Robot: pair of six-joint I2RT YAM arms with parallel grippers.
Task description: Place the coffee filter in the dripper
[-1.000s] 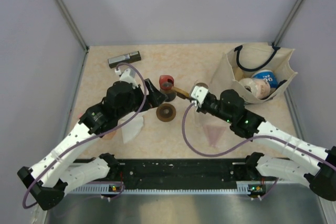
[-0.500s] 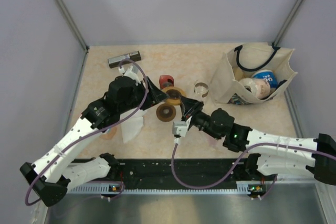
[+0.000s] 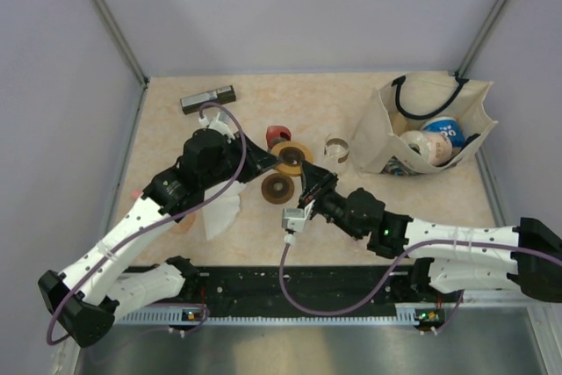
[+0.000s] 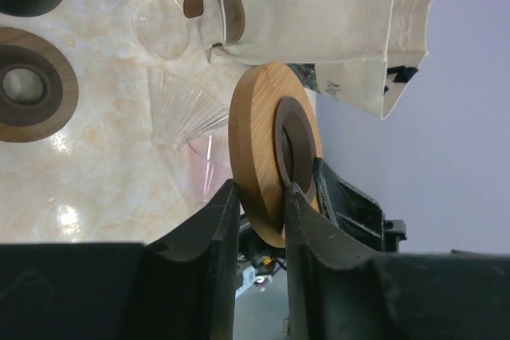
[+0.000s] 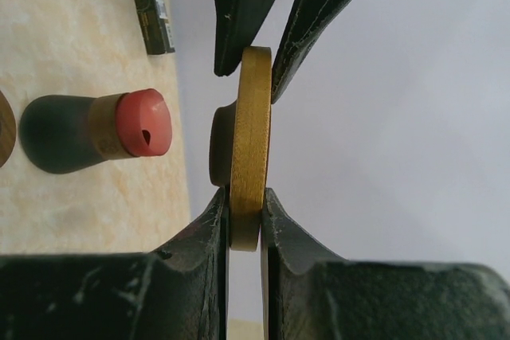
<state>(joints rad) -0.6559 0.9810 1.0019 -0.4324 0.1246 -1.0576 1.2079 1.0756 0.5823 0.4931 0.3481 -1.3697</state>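
Note:
A pale wooden ring (image 3: 291,157) with a dark inner collar hangs face up above the table, held from two sides. My left gripper (image 4: 259,193) is shut on one rim of the wooden ring (image 4: 255,141). My right gripper (image 5: 245,197) is shut on the opposite rim of the same ring (image 5: 251,117). In the top view the left gripper (image 3: 277,161) comes from the left and the right gripper (image 3: 307,184) from the lower right. A clear ribbed glass cone, the dripper (image 4: 179,109), lies on its side on the table. The white paper coffee filter (image 3: 221,213) lies under my left arm.
A dark wooden ring (image 3: 277,188) lies flat beside the grippers. A red-capped dark bottle (image 3: 278,136) and a glass carafe (image 3: 335,148) stand behind them. A cream tote bag (image 3: 430,129) with packets fills the right side; a black bar (image 3: 208,98) lies at the back left.
My right arm turned its gripper, bringing the pale ring face up. The left gripper's jaws closed from wide open onto the ring's far rim.

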